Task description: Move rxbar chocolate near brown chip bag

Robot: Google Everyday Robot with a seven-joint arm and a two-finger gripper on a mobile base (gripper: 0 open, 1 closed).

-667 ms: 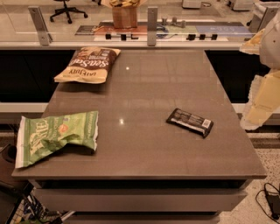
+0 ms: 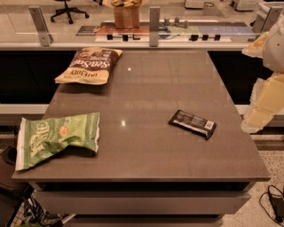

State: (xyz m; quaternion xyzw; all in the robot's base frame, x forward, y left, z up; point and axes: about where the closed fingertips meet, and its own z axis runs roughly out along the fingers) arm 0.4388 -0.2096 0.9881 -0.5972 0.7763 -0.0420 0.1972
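The rxbar chocolate, a small black bar with white lettering, lies flat on the right half of the brown table. The brown chip bag lies at the table's far left corner, its dark brown end pointing away from me. My gripper is part of the pale arm at the right edge of the view, off the table's right side. It is to the right of the bar and apart from it, holding nothing that I can see.
A green and white chip bag lies at the near left, hanging over the table's left edge. A counter with posts and a paper bag runs behind the table. Cables lie on the floor at the lower right.
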